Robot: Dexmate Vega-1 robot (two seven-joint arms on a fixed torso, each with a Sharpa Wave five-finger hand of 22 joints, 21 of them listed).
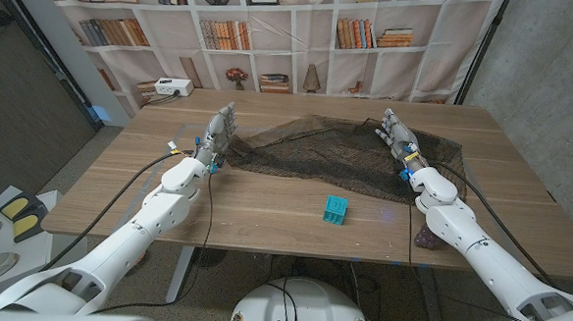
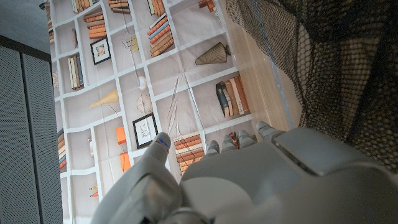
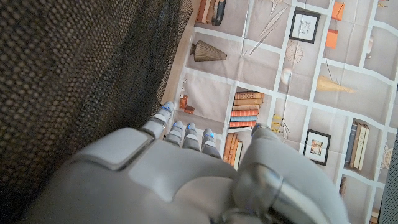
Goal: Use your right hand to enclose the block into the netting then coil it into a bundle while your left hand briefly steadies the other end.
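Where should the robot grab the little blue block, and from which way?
Probably by two opposite flat sides of the teal block, coming down from above with the right hand. It sits alone on the bare table, in front of the netting, so nothing blocks its top or sides.

You have a dark brown, almost black netting point(image 1: 341, 149) with a fine mesh pattern spread on a light wood-grain table point(image 1: 264, 213). Your block point(image 1: 335, 210) is teal with a grid of small squares on its faces. Your left hand point(image 1: 216, 134) and right hand point(image 1: 399, 139) are pale grey with blue fingertip marks, on white arms. Behind, your backdrop point(image 1: 274, 32) is a printed white bookshelf pattern with orange and brown books
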